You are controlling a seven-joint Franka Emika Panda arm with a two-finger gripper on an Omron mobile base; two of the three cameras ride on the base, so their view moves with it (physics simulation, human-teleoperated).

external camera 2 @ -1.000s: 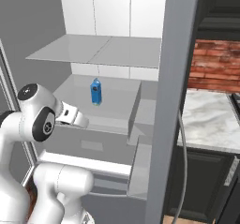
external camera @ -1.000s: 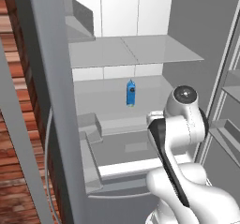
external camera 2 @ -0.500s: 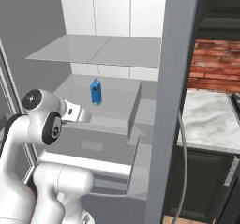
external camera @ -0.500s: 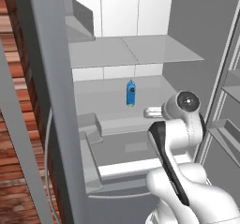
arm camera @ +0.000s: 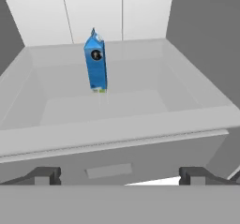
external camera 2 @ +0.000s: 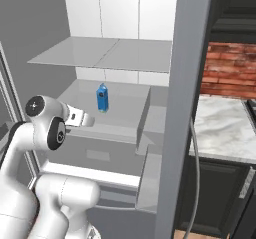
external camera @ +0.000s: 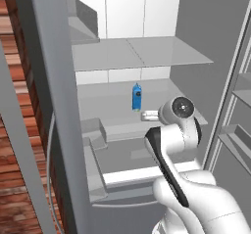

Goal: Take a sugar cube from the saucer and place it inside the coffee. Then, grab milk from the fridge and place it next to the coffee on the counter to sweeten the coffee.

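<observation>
Upright milk [arm camera: 95, 63], gable up, fridge [external camera: 147, 57] shelf

A pale grey fridge shelf [external camera: 115, 93] carries one small blue gable-topped milk carton [external camera: 137, 97], standing upright near its middle, well apart from the shelf's walls and front lip.

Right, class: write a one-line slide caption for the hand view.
Open fingers face the upright blue milk standing alone on a pale fridge shelf, not yet grasped.

No readable text or label shows, even on the milk [arm camera: 96, 61].
</observation>
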